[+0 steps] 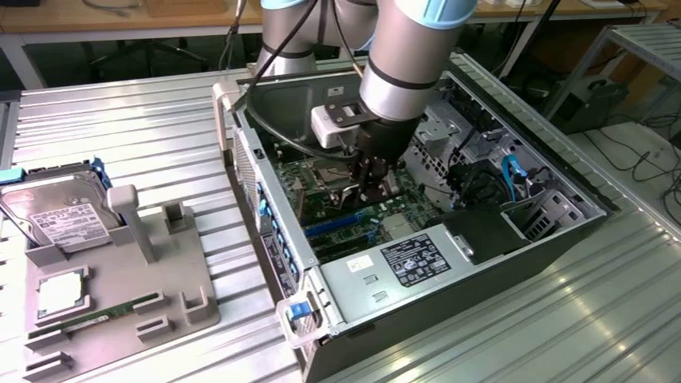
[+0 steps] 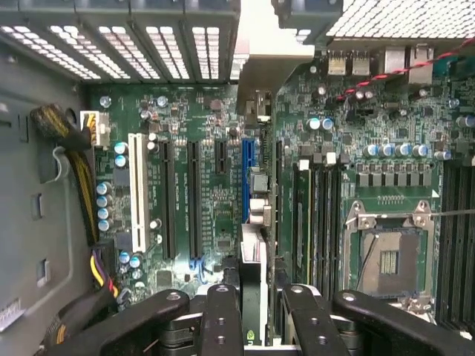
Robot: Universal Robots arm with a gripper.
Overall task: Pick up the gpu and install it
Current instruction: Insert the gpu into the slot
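In the wrist view the gpu (image 2: 254,278) is seen edge-on as a thin card running away from the fingers, with its silver end bracket (image 2: 256,52) toward the case's rear grille. My gripper (image 2: 261,320) is shut on it, with a black finger (image 2: 223,319) on each side. The card lines up right beside the blue slot (image 2: 245,174) on the green motherboard (image 2: 208,222); I cannot tell whether it is seated. In the exterior view the gripper (image 1: 372,185) reaches down into the open computer case (image 1: 553,239) over the motherboard.
RAM slots (image 2: 319,215) and the bare CPU socket (image 2: 390,259) lie beside the card. Cable bundles (image 2: 82,178) run along the case wall. Outside the case, a grey fixture (image 1: 181,311) holds a hard drive (image 1: 59,211), a CPU (image 1: 62,294) and a RAM stick (image 1: 107,313).
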